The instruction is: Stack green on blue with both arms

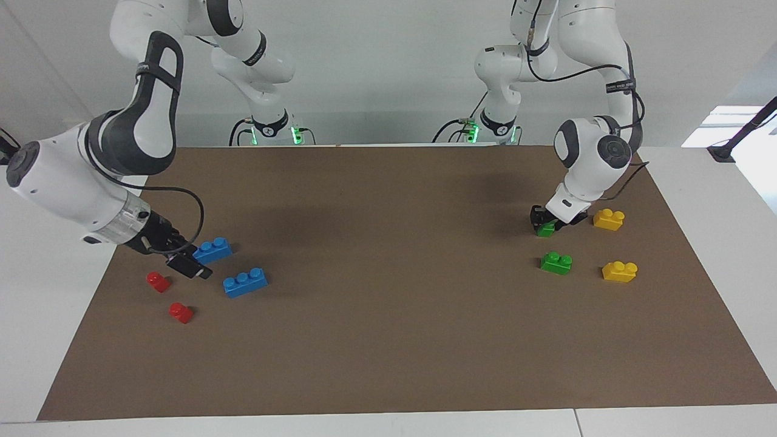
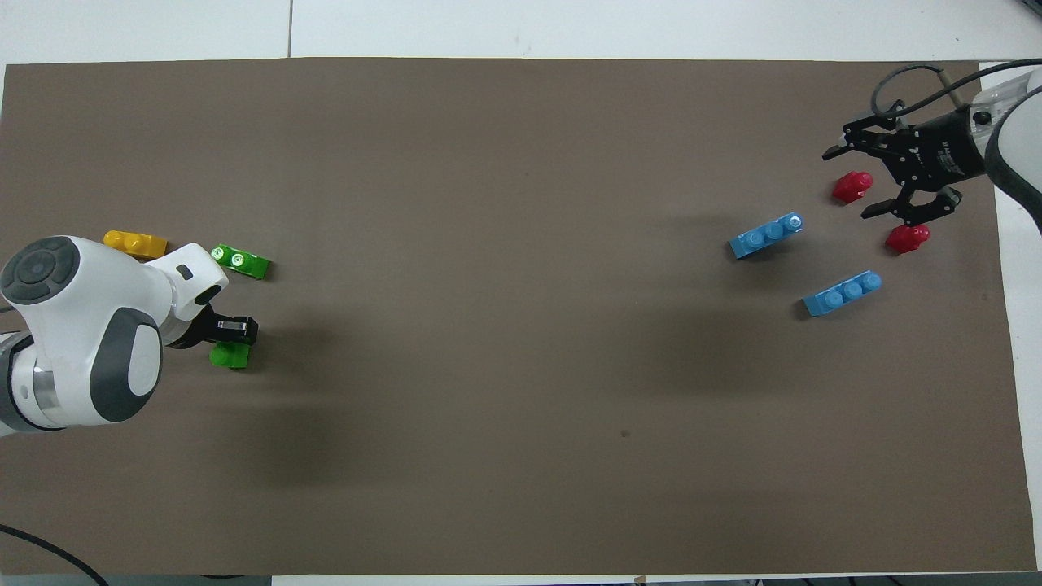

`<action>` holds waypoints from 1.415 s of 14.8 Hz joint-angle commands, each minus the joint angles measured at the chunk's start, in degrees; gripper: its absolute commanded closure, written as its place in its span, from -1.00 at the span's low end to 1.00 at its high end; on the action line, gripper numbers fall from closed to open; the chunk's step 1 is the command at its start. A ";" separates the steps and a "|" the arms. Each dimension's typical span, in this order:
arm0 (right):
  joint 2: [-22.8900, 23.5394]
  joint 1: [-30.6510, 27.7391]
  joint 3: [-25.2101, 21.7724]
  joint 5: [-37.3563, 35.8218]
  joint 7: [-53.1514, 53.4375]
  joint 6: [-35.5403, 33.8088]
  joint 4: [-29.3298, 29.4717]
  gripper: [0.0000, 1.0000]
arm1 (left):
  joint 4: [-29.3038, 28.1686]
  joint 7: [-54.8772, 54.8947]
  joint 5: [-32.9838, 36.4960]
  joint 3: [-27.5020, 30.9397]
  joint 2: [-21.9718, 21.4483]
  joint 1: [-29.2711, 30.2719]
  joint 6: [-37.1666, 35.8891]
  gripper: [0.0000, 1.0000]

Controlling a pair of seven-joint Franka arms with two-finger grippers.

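The left gripper (image 1: 548,223) is closed on one small green two-stud plastic brick (image 1: 546,229) low on the brown counter (image 1: 388,340), while the open right gripper (image 1: 189,262) hangs beside the long blue three-stud plastic brick (image 1: 212,250), so grasping it probably comes next.

You see two red bricks (image 1: 158,281) (image 1: 181,312) close beside the right claw (image 1: 188,262), two yellow bricks (image 1: 609,219) (image 1: 620,271) near the left claw (image 1: 548,223), all on brown mat (image 1: 388,340).
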 commanded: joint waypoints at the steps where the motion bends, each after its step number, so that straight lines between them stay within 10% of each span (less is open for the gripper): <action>1: 4.61 -0.13 0.44 5.15 1.44 0.65 2.43 -0.98 | -1.02 -0.13 -0.20 0.21 -0.62 -0.26 0.31 1.00; 7: 4.44 0.14 0.44 5.16 2.49 -1.01 -4.94 -0.98 | 15.56 -33.96 -1.60 -0.23 0.08 -10.78 -19.98 1.00; 21: 6.01 -1.18 0.44 4.90 1.96 3.82 -8.39 -0.99 | 20.07 -100.66 -10.04 -0.76 0.88 -20.30 -13.76 1.00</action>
